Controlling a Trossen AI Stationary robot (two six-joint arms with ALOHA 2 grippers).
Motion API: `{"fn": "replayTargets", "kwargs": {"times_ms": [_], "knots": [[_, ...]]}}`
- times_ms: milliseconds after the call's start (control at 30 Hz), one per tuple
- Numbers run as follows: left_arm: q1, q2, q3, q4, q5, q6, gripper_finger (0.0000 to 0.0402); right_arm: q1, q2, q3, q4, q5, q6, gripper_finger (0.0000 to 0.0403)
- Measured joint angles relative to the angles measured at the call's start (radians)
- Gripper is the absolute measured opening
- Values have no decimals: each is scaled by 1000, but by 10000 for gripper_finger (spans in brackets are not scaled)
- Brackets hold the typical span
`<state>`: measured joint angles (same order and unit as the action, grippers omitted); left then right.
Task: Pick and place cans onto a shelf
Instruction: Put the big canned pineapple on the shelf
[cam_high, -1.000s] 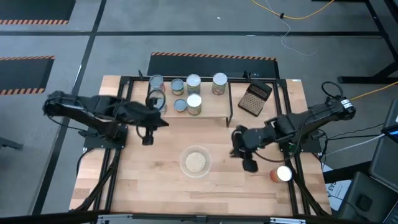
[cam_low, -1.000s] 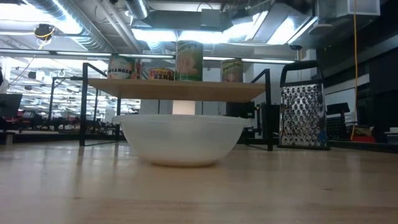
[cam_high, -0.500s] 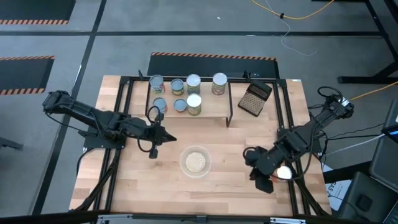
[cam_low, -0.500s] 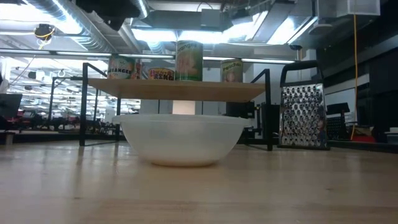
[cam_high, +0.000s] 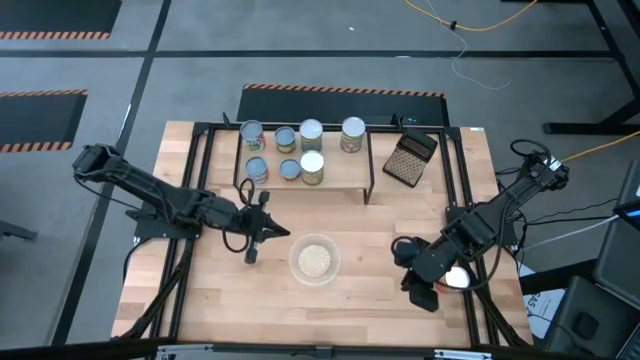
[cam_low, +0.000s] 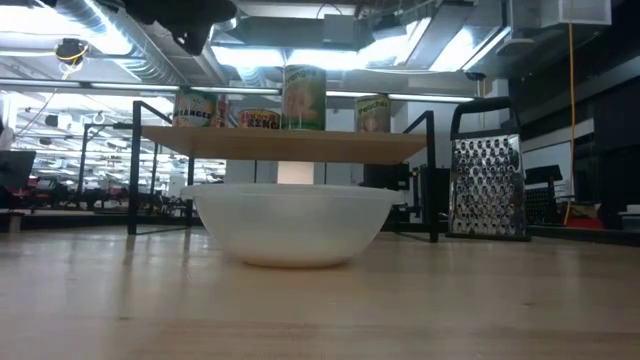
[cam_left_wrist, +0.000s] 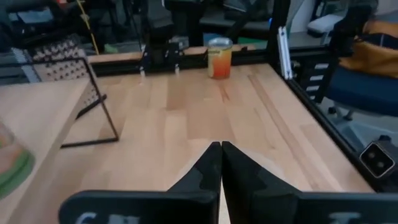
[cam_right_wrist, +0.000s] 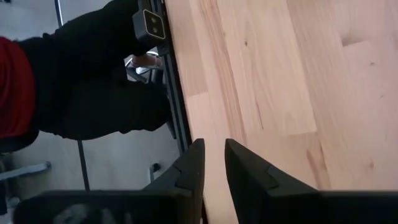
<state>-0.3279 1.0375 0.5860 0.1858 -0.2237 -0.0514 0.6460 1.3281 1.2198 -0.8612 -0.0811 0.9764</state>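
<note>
Table: light-wood top inside a black frame. Shelf stood at the table's far edge, centre-left, a wood board on thin black legs.

Left arm reached in from the table's left edge toward the centre. Left gripper sat over bare wood just left of the bowl, in front of the shelf, jaws closed on nothing; the left wrist view showed the two fingers pressed flat together.

Right arm came in from the right edge. Right gripper was raised near the table's near-right corner, jaws a narrow gap apart, nothing between them in the right wrist view, just wood and the table edge. Not touching the can.

Glass bowl of pale grains sat near the table centre, in front of the shelf. Dark grater stood just right of the shelf, near the far-right corner.

Cans: seven on the shelf, four along its back edge, three along its front. Eighth can, orange label, stood on the table by the right edge, just beside the right gripper.
</note>
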Motion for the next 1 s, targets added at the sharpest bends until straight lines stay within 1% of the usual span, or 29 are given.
{"fn": "replayTargets", "kwargs": {"times_ms": [167,367,467,533,700,1000], "knots": [[-19,32,-6,53,0,-1,1,0,0,0,-2,0,44,73],[-35,63,-6,78,0,-1,5,0,0,0,-6,0,74,127],[-40,79,-6,92,-5,-1,1,0,0,0,-7,0,71,141],[-44,87,-6,109,-10,0,1,1,0,0,-8,-5,71,143],[-48,89,-6,115,-10,0,1,32,0,0,-13,-87,93,144],[-48,89,-6,115,-10,0,0,164,0,-1,-57,-69,168,138]]}}
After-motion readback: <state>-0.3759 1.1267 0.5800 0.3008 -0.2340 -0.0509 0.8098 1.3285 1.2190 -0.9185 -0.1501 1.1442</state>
